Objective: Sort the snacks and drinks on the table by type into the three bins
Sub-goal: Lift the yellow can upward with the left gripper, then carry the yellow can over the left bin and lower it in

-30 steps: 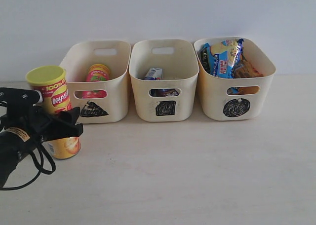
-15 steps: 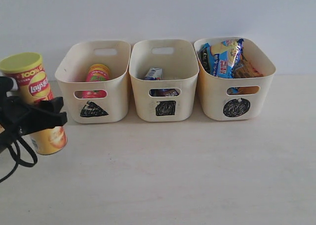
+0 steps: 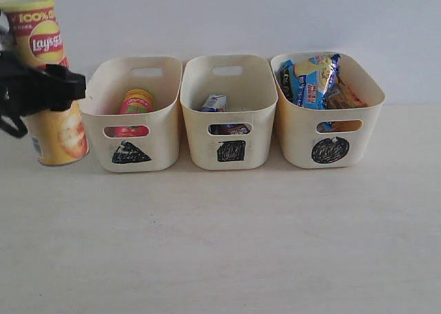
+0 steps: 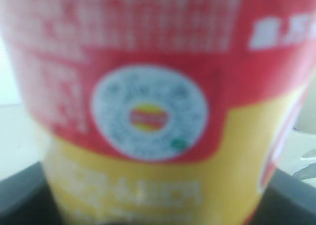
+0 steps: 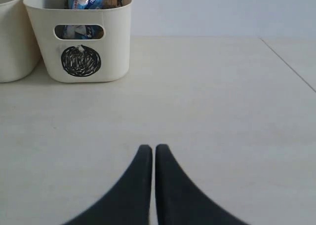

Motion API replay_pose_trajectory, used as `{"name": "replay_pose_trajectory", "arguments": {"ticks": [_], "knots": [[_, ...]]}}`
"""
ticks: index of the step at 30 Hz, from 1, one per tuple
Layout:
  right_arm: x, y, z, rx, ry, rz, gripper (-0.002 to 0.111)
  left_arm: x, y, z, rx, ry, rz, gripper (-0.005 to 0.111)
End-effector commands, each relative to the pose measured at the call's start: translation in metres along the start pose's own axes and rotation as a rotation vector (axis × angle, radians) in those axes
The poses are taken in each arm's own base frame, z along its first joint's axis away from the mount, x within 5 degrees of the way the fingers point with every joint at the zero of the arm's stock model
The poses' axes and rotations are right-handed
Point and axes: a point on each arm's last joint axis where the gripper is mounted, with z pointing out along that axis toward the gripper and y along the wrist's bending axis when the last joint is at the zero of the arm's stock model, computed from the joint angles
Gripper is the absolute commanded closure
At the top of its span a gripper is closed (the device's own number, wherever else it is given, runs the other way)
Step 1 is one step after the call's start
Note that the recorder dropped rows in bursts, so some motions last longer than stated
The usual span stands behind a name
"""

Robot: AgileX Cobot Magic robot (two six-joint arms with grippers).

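My left gripper (image 3: 52, 87) is shut on the yellow Lay's tube (image 3: 47, 59), held upright in the air left of the triangle bin (image 3: 162, 114). Up close, the tube (image 4: 148, 116) fills the left wrist view, blurred. The pink tube (image 3: 136, 104) stands inside the triangle bin. Both small cartons (image 3: 215, 103) lie in the square bin (image 3: 262, 107). The foil bags (image 3: 313, 80) fill the circle bin (image 3: 365, 114), also visible from the right wrist (image 5: 118, 47). My right gripper (image 5: 150, 151) is shut and empty, well above the table (image 5: 207, 101), out of the exterior view.
The three bins stand in a row against the pale back wall. A table edge or seam (image 5: 289, 64) runs diagonally off to one side in the right wrist view.
My left gripper has lifted the Lay's tube off the table, first drifting left, then rising to about the bin rims' height beside the triangle bin. Nothing else moved.
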Motion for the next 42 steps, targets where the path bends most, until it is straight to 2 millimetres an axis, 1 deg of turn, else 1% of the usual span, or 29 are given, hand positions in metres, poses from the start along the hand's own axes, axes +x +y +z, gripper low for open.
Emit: {"name": "replay_pose_trajectory", "arguments": {"ticks": [1,7,9,11,16,21,22,24,26,27,30,33,36,38,42], "knots": [[0.0,0.0,0.0,0.005,-0.011,0.003,0.108,-0.037,-0.004,-0.001,0.029,0.018,0.048,0.102],[0.0,0.0,0.0,0.005,-0.011,0.003,0.108,-0.084,-0.01,0.001,0.063,0.042,0.07,0.102],[0.0,0.0,0.0,0.005,-0.011,0.003,0.108,-0.095,-0.011,0.004,0.072,0.06,0.072,0.102],[0.0,0.0,0.0,0.005,-0.011,0.003,0.108,-0.103,-0.012,0.009,0.079,0.075,0.076,0.102],[0.0,0.0,0.0,0.005,-0.011,0.003,0.108,-0.115,-0.015,0.03,0.091,0.117,0.079,0.102],[0.0,0.0,0.0,0.005,-0.011,0.003,0.108,-0.124,-0.017,0.059,0.099,0.145,0.082,0.102],[0.0,0.0,0.0,0.005,-0.011,0.003,0.108,-0.123,-0.017,0.066,0.101,0.156,0.082,0.102],[0.0,0.0,0.0,0.005,-0.011,0.003,0.108,-0.124,-0.018,0.093,0.104,0.169,0.083,0.102],[0.0,0.0,0.0,0.005,-0.011,0.003,0.108,-0.121,-0.019,0.111,0.105,0.18,0.084,0.102],[0.0,0.0,0.0,0.005,-0.011,0.003,0.108,-0.118,-0.019,0.125,0.106,0.191,0.084,0.102],[0.0,0.0,0.0,0.005,-0.011,0.003,0.108,-0.109,-0.019,0.155,0.106,0.195,0.084,0.102],[0.0,0.0,0.0,0.005,-0.011,0.003,0.108,-0.103,-0.02,0.18,0.105,0.186,0.084,0.102],[0.0,0.0,0.0,0.005,-0.011,0.003,0.108,-0.098,-0.02,0.194,0.105,0.183,0.084,0.102],[0.0,0.0,0.0,0.005,-0.011,0.003,0.108,-0.091,-0.02,0.204,0.106,0.193,0.077,0.102],[0.0,0.0,0.0,0.005,-0.011,0.003,0.108,-0.08,-0.02,0.217,0.109,0.214,0.067,0.102]]}}
